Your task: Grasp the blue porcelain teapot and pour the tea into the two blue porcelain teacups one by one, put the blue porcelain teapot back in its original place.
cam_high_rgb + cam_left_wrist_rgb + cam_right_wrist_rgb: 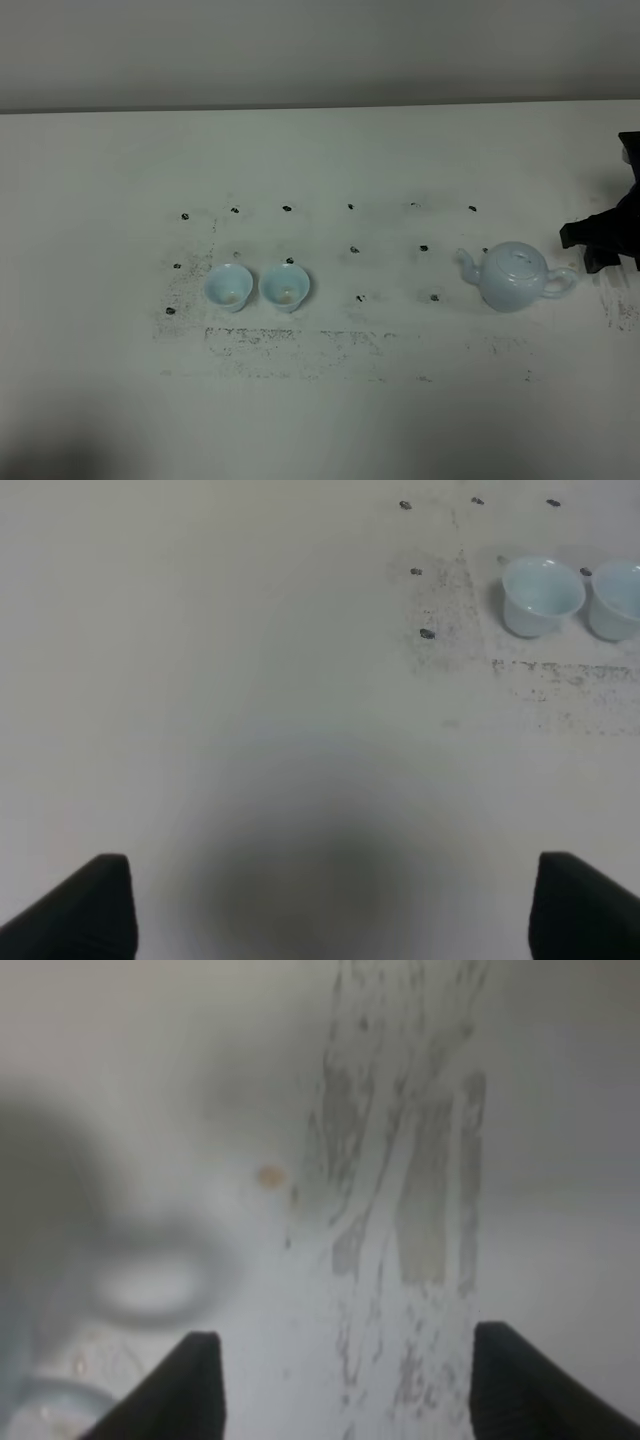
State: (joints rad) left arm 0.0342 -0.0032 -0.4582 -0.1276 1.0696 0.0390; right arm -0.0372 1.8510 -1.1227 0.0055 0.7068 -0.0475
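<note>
The blue porcelain teapot (pixel 513 277) stands upright on the white table at the right, spout to the left and loop handle (pixel 561 284) to the right. The two blue porcelain teacups (pixel 228 287) (pixel 285 287) stand side by side at centre-left; they also show in the left wrist view (pixel 541 595) (pixel 617 600). My right gripper (pixel 584 250) is open and empty just right of the handle; in its wrist view (pixel 345 1390) the handle is a blur (pixel 150 1285). My left gripper (pixel 330 910) is open and empty over bare table, away from the cups, and is out of the high view.
Small dark marks (pixel 353 249) form a grid on the table (pixel 320 420), with scuffed dark smudges (pixel 300 340) in front of the cups and to the right of the teapot. A wall runs along the table's far edge (pixel 320 108).
</note>
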